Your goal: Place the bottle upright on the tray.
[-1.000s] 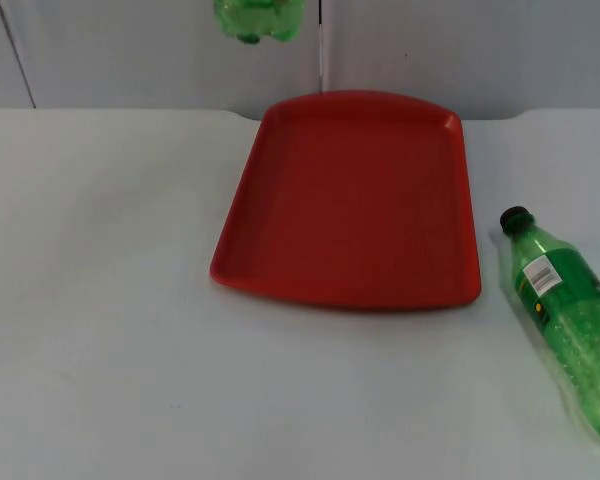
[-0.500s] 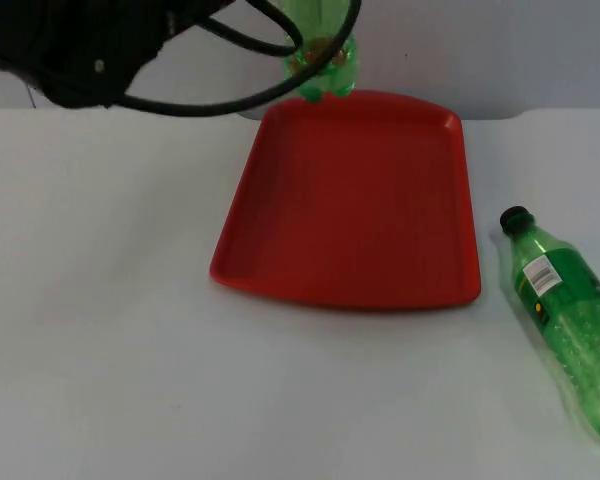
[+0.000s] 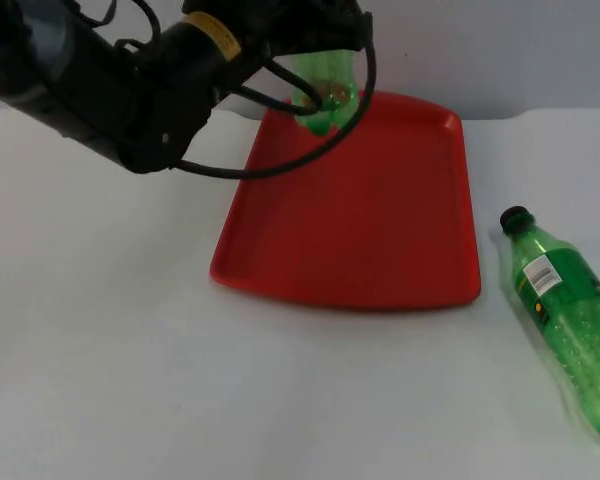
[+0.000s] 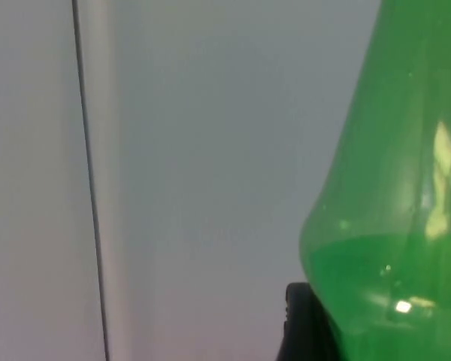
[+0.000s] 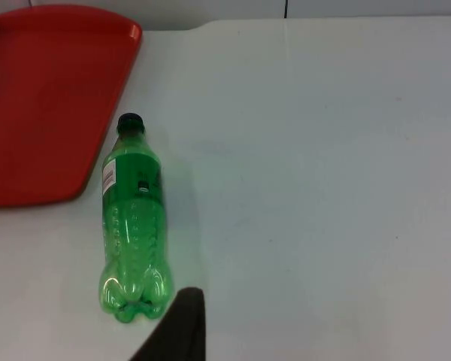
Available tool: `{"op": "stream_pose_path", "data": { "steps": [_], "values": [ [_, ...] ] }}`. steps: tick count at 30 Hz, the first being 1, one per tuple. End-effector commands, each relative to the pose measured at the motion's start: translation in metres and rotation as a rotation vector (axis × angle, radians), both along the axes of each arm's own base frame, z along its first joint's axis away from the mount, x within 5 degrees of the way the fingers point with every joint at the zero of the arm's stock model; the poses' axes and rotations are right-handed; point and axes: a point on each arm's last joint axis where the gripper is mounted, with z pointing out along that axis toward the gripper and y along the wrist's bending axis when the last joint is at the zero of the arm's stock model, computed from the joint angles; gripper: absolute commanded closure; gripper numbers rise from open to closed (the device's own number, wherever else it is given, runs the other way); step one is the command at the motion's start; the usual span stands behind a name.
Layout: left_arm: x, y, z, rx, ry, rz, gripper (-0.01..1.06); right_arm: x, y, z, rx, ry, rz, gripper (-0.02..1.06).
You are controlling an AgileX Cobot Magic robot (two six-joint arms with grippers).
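While a second green bottle point(image 3: 570, 330) lies on the table point(image 3: 100, 350), the left gripper point(image 3: 315, 25), clamped on a green bottle point(image 3: 325, 85), holds it upright over the red tray point(image 3: 360, 220).

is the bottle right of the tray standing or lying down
Lying down. The bottle rests on its side on the white table, black cap toward the red tray, apart from it.

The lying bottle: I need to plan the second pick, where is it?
The lying bottle rests on the table right of the red tray, cap toward the wall.
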Motion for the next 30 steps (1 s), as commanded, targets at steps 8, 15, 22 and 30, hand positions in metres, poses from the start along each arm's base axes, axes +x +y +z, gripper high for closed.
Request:
{"op": "stream_pose_path", "data": {
  "steps": [8,15,22,30],
  "values": [
    [0.028,-0.013,-0.021,-0.026,-0.044,0.0,1.05,0.0,0.0,0.0,-0.001,-0.01,-0.002,-0.01],
    [0.048,-0.02,-0.047,-0.036,-0.043,0.014,1.05,0.0,0.0,0.0,-0.001,-0.01,-0.002,-0.01],
    [0.058,-0.025,-0.069,-0.032,-0.037,0.014,1.05,0.0,0.0,0.0,-0.001,-0.01,-0.002,-0.01],
    [0.06,-0.024,-0.089,-0.01,0.021,0.029,1.05,0.0,0.0,0.0,-0.001,-0.01,-0.002,-0.01]
  ]
}}
